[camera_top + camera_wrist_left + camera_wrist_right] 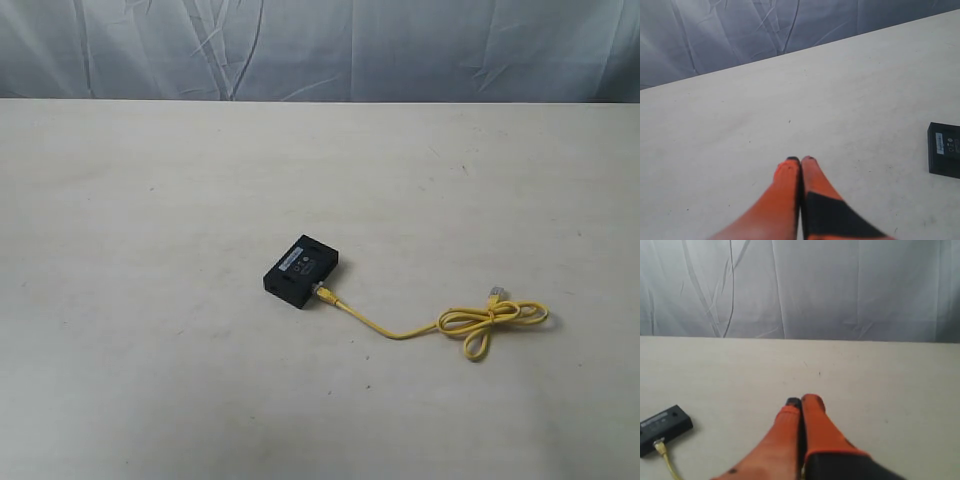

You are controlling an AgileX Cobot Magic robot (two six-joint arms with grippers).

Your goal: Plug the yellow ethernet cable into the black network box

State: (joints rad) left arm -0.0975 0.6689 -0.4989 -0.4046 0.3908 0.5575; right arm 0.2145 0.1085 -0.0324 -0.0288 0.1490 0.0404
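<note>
My left gripper [801, 160] hangs over the pale surface [150, 250], pressed together and empty, with the box [302, 271] off to one side. From the box's near edge the cable [400, 332] runs right to a loose loop. It looks plugged in, and my right gripper [802, 401] is also pressed together, holding nothing.

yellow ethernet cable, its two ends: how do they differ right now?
1. The box end meets the front face of the black network box and looks plugged in; the free end lies loose on the table, apart from the box.
2. The box end leads into a gently curved run; the free end comes straight off the coiled loops.
Shared: both belong to one yellow ethernet cable and rest at table level.
</note>
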